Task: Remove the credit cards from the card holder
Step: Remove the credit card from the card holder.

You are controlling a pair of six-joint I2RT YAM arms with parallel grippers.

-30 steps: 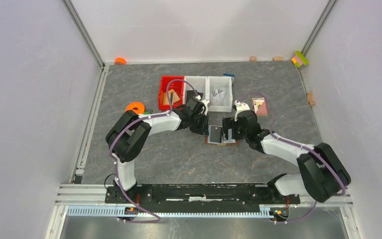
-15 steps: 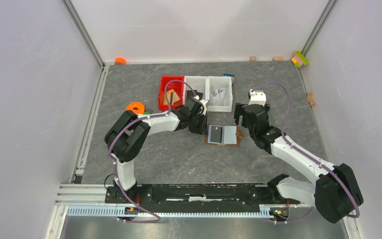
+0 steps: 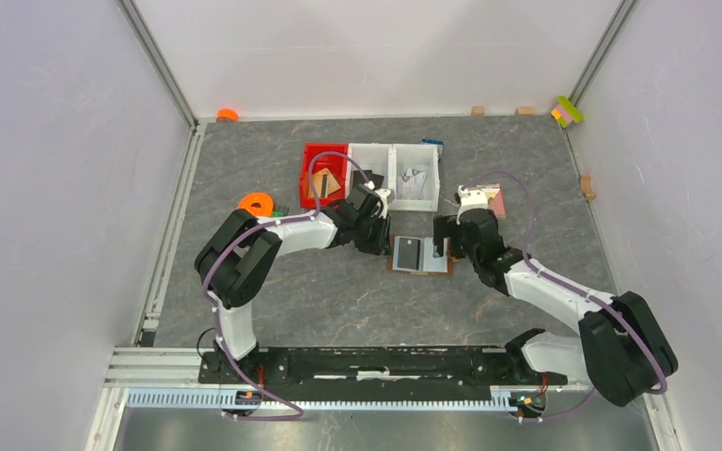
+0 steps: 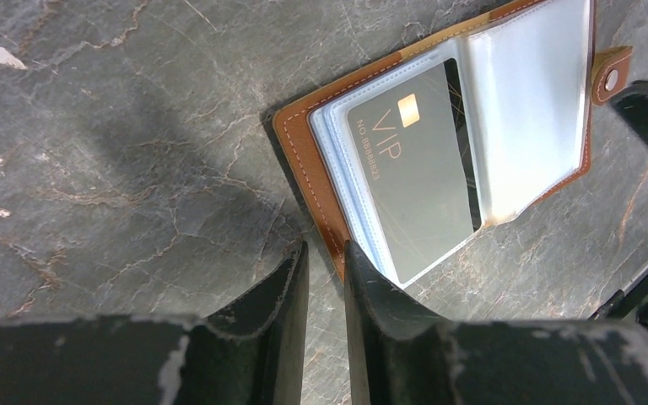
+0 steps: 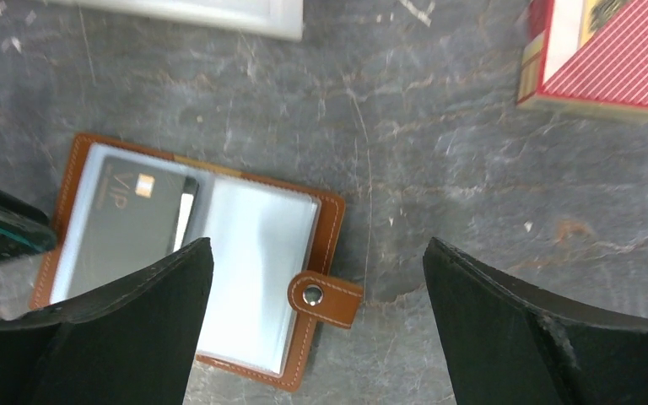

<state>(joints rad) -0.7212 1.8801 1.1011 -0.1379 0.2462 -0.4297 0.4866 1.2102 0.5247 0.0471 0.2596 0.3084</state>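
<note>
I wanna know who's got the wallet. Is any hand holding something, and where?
Right hand is open, holding nothing. Left hand sits nearly closed at the card holder's edge; a grip cannot be told.

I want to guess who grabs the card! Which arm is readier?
Probably the right: the right gripper hangs wide open over the card holder, while the left gripper sits nearly closed at its edge.

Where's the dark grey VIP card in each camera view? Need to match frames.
Top external: dark grey VIP card mid-frame, on the left page of the open brown leather wallet.
Left wrist: centre-right, tilted.
Right wrist: left of centre.
Shared landmark: the wallet's snap tab, on the edge opposite the card; too small to pick out from above.
</note>
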